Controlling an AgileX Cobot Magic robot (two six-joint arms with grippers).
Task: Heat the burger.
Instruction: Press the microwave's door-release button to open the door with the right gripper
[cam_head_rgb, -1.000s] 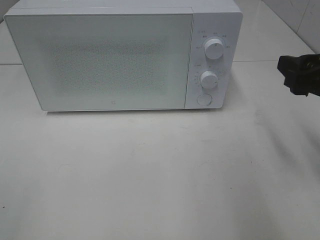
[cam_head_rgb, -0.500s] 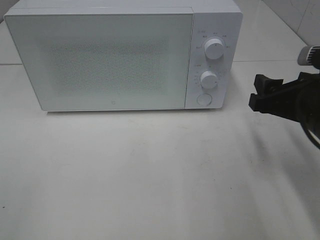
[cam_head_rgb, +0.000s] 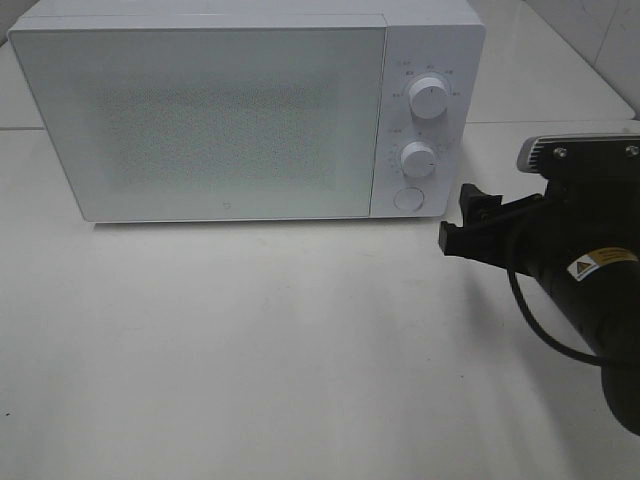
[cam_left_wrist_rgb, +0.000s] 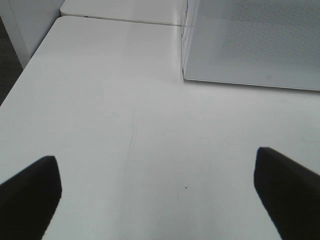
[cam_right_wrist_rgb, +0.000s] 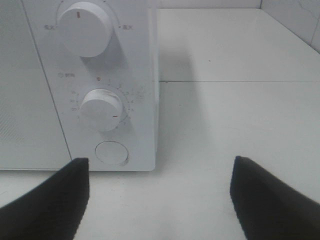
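The burger is out of view. A white microwave (cam_head_rgb: 230, 120) stands at the back of the table with its door shut. My right gripper (cam_head_rgb: 460, 218) is open and empty, hovering just right of the microwave's lower front corner and pointing at the control panel. The right wrist view shows its dark fingers (cam_right_wrist_rgb: 47, 200) either side of the round door button (cam_right_wrist_rgb: 111, 152), still short of it. In the left wrist view my left gripper (cam_left_wrist_rgb: 160, 195) is open and empty over bare table, with the microwave (cam_left_wrist_rgb: 255, 40) ahead of it. The exterior high view does not show the left arm.
The control panel has an upper knob (cam_head_rgb: 428, 98), a lower knob (cam_head_rgb: 418, 160) and a round button (cam_head_rgb: 407, 198). The white table (cam_head_rgb: 280, 350) stretches in front of the microwave. A tiled wall rises at the back right.
My right arm has come in from the right edge, moving left toward the microwave's control panel. The microwave has not moved and its door stays shut.
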